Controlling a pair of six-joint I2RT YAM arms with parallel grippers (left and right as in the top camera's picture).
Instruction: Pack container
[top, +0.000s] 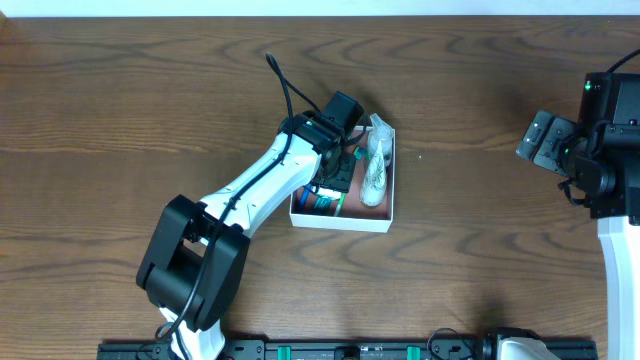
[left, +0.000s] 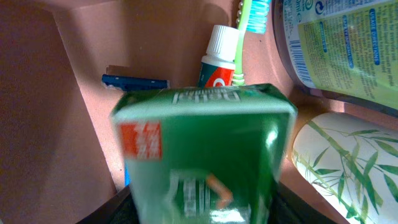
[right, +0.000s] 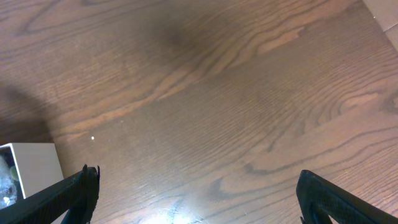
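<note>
At the middle of the desk, the container: thin white walls, pinkish-brown floor. Inside it, over the left half, the left pincer, clamped on a green carton. Well apart to the right, over bare wood, the right pincer, spread wide and holding nothing. At the left edge of its wrist view, only a white corner of the container.

On the carton, white lettering too blurred to read, plus an orange-red patch at the upper left of its face. Just behind the carton on the container floor, a toothpaste tube with a white cap and red-and-green print, brand unreadable. Against its right side, a green toothbrush with blue-green bristles. To the left, a blue plastic handle. Along the right side, a bottle with a pale green label in fine dark print, headings in blue bars, words not legible. Beside it, a pale pack printed with green bamboo stalks.
</note>
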